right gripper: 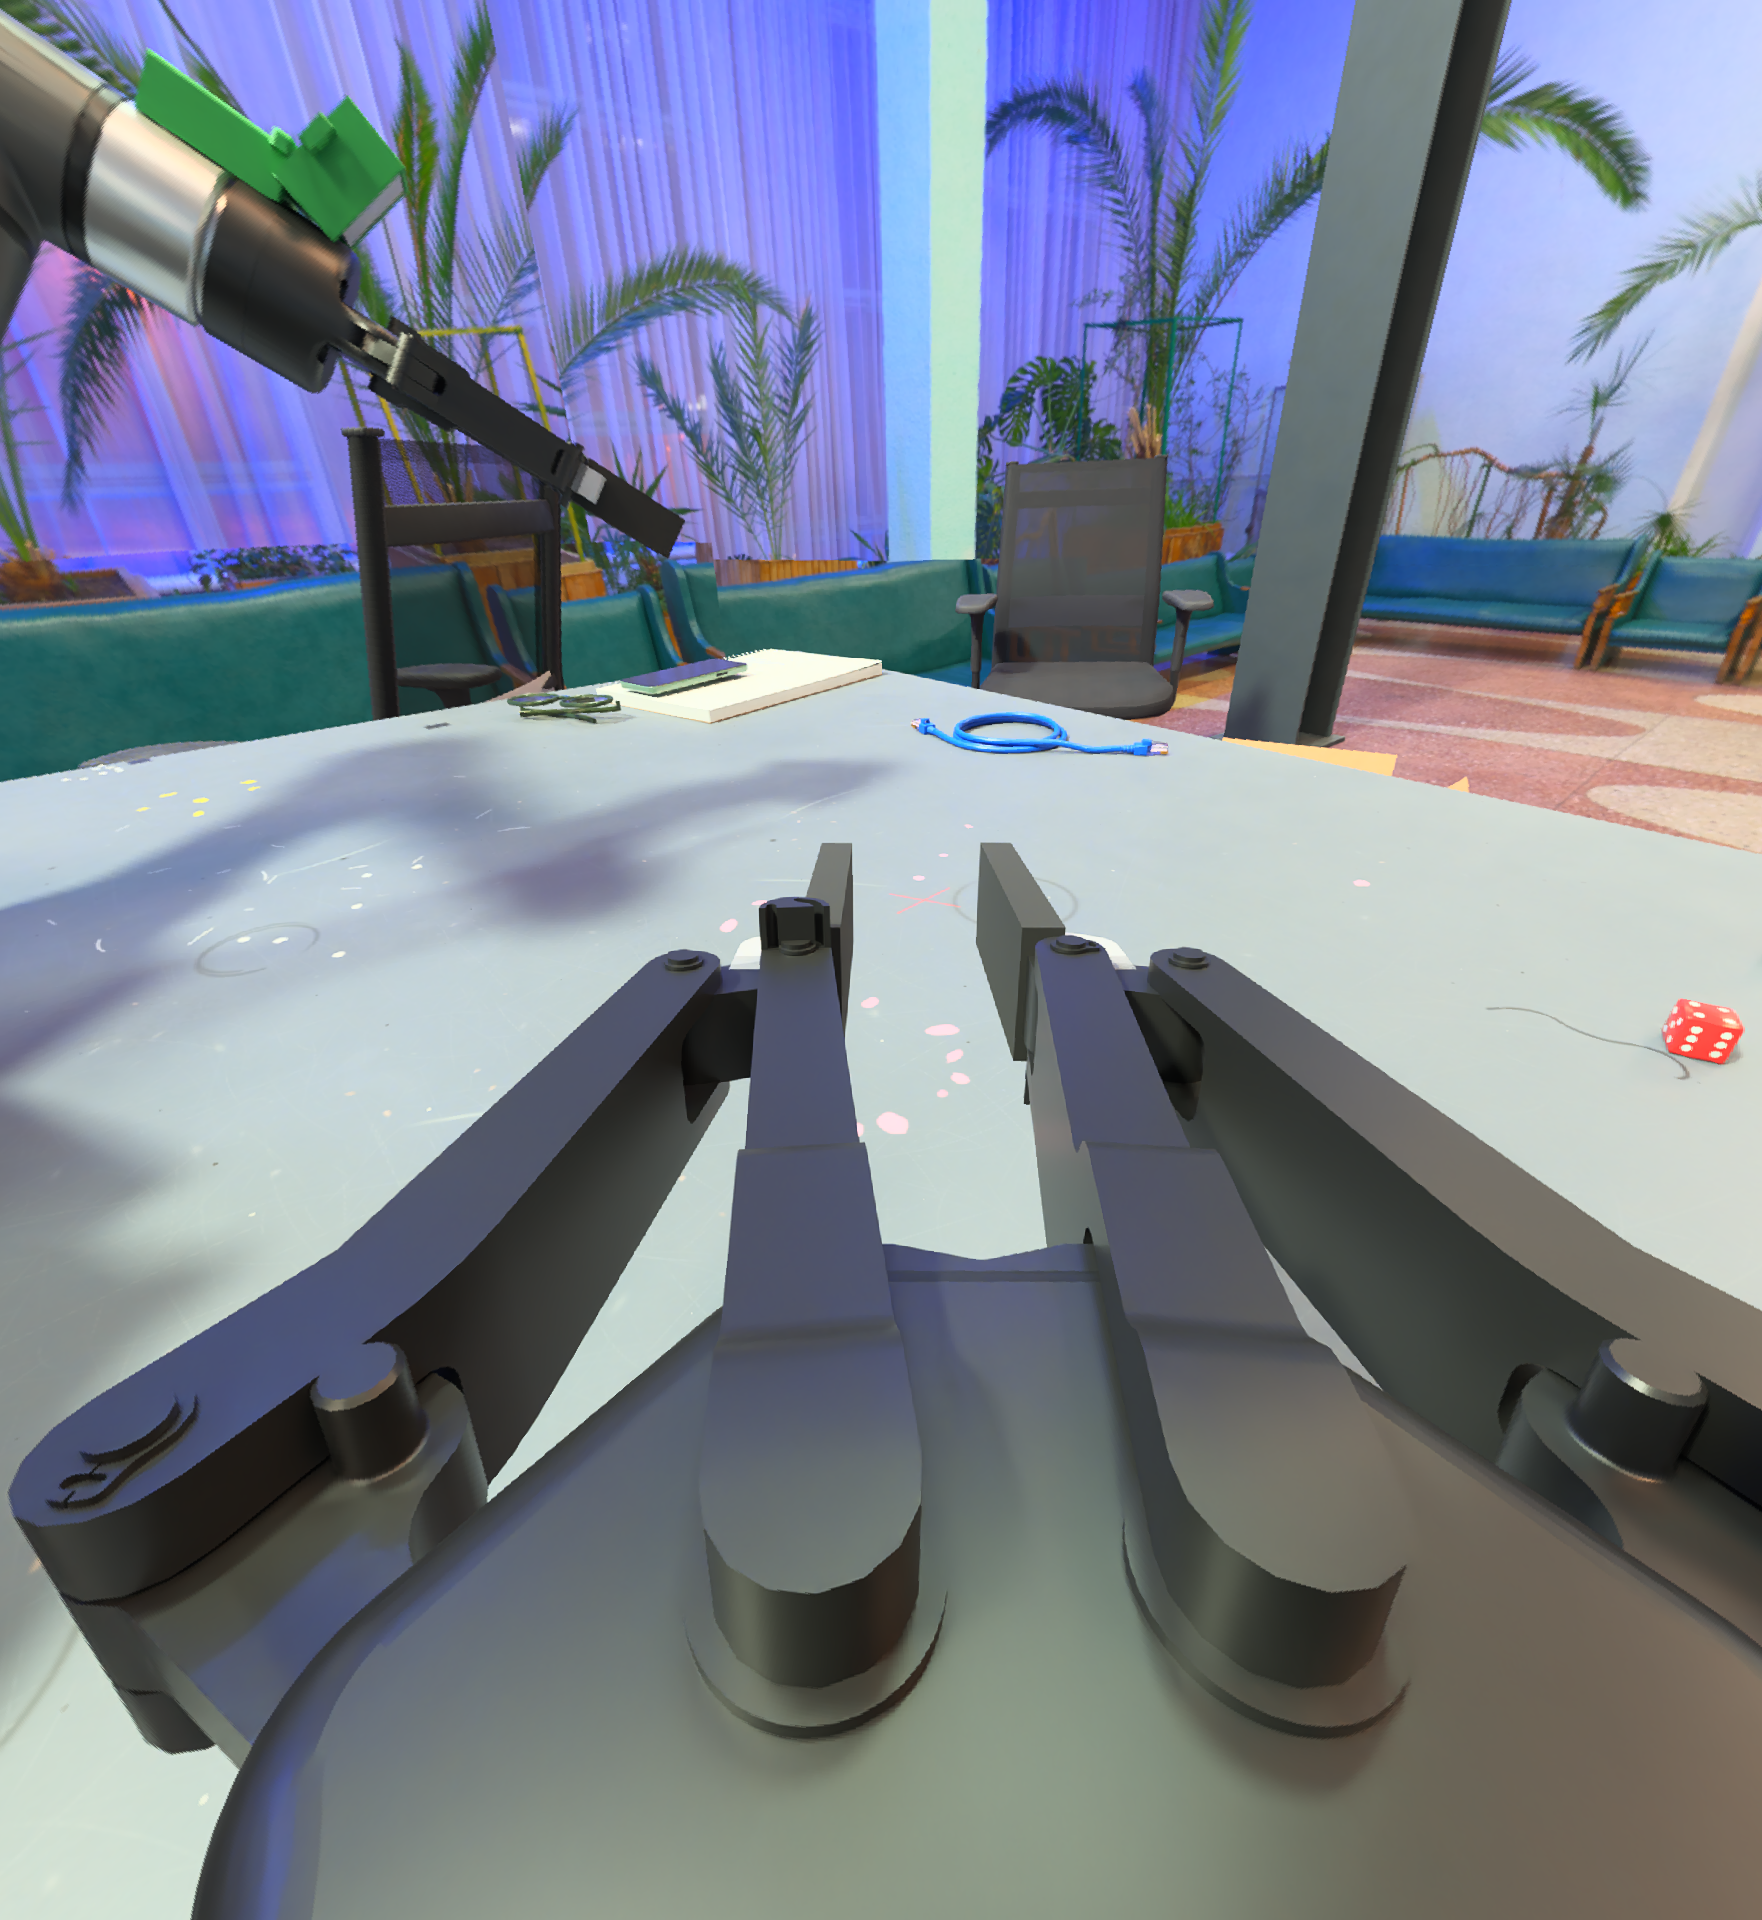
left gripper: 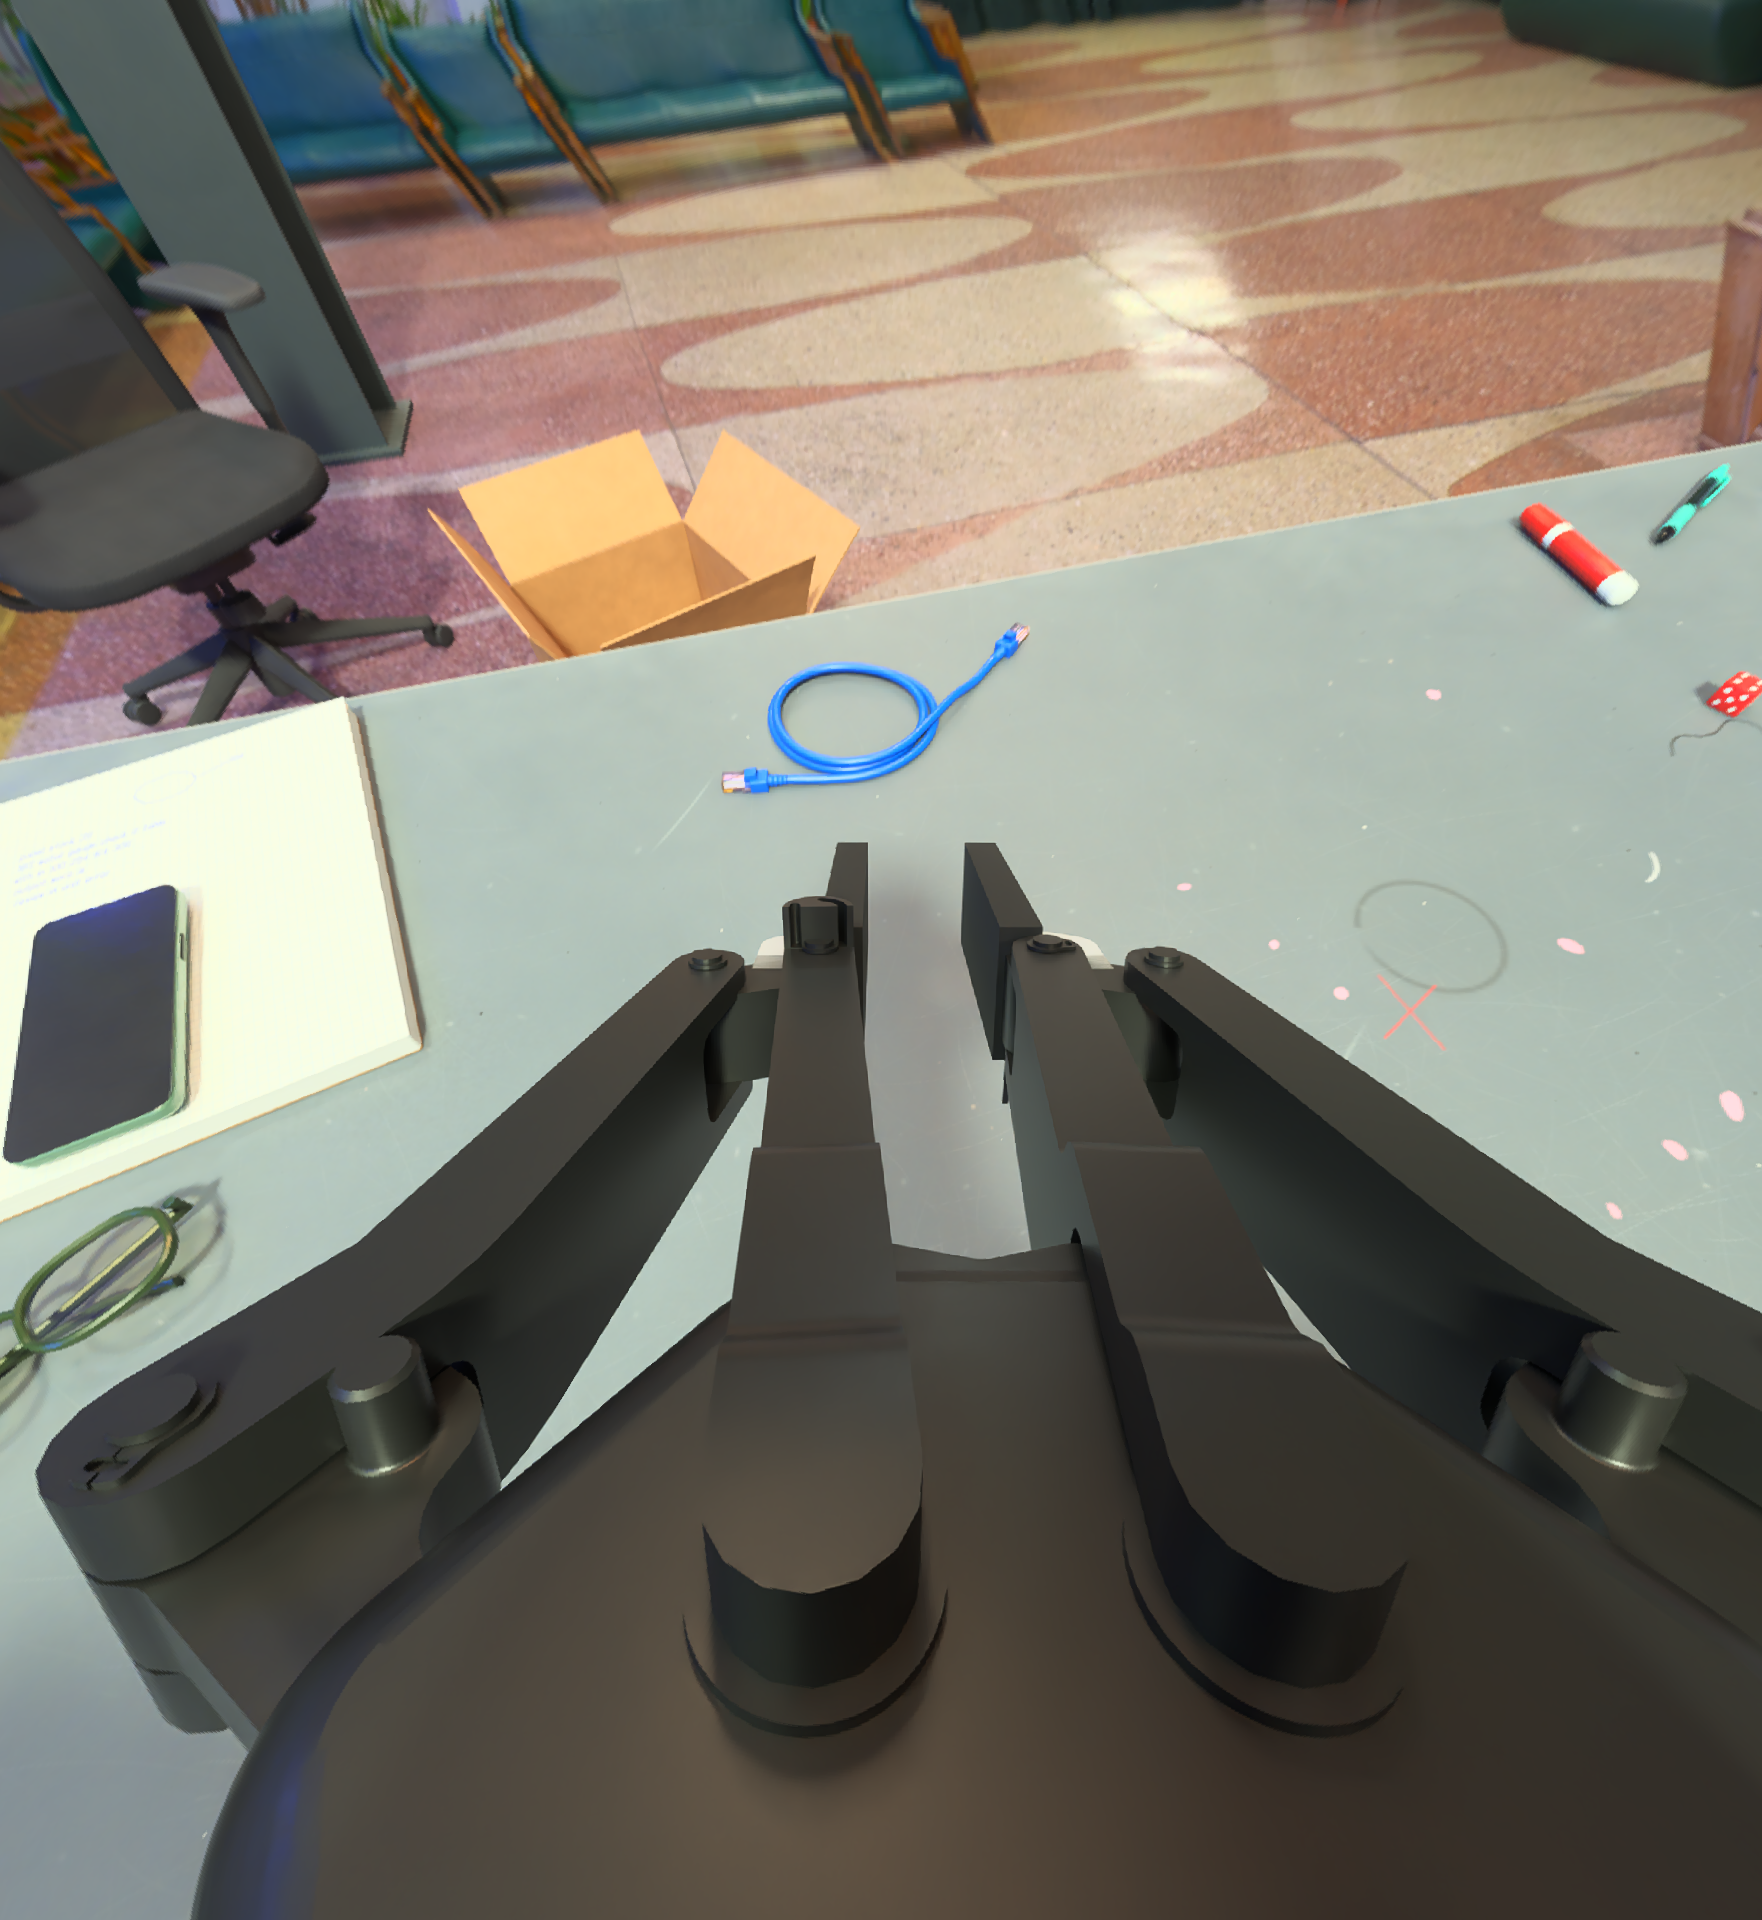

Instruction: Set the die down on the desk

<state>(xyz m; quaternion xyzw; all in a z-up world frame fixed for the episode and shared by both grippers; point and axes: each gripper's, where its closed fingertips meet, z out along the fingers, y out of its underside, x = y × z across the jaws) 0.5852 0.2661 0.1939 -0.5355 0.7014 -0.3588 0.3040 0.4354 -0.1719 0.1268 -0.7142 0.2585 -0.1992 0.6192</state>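
Note:
A red die with white pips (left gripper: 1737,693) lies on the grey desk (left gripper: 1168,727) at the far right in the left wrist view. In the right wrist view the die (right gripper: 1702,1031) rests on the desk (right gripper: 441,1039) to the right of my right gripper. My left gripper (left gripper: 915,868) is open and empty above the desk, well left of the die. My right gripper (right gripper: 915,868) is open and empty, with the die apart from it on the right. The left arm (right gripper: 233,260) shows at upper left in the right wrist view.
A blue coiled cable (left gripper: 856,722), a notepad (left gripper: 233,883) with a phone (left gripper: 98,1023) on it, green glasses (left gripper: 56,1309), a red-and-white marker (left gripper: 1575,553) and a teal pen (left gripper: 1690,503) lie on the desk. An open cardboard box (left gripper: 638,551) and an office chair (left gripper: 129,499) stand on the floor beyond.

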